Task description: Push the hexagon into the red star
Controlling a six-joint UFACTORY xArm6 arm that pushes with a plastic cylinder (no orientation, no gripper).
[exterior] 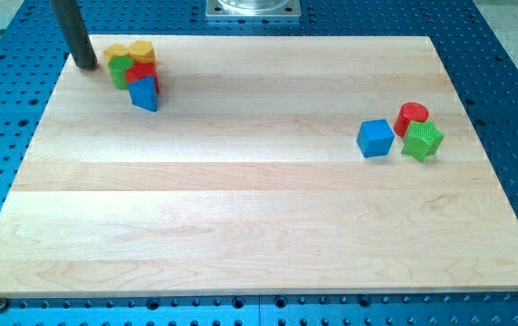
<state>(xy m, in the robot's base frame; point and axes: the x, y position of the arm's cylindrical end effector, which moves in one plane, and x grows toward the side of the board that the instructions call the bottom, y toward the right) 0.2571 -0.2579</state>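
My tip (86, 64) sits far left, just left of the yellow hexagon (142, 52), which already touches the red star (141, 72). No jaws here. Looks like closing in; next, nudge rightward.

Pale wooden board (241, 199), blue perforated table (503, 54), blue cube (375, 138), red cylinder (412, 115), green star (422, 141), yellow hexagon (142, 51)

Blocks: two yellow (119, 53), two green (422, 141), two red (412, 115), two blue (376, 138).
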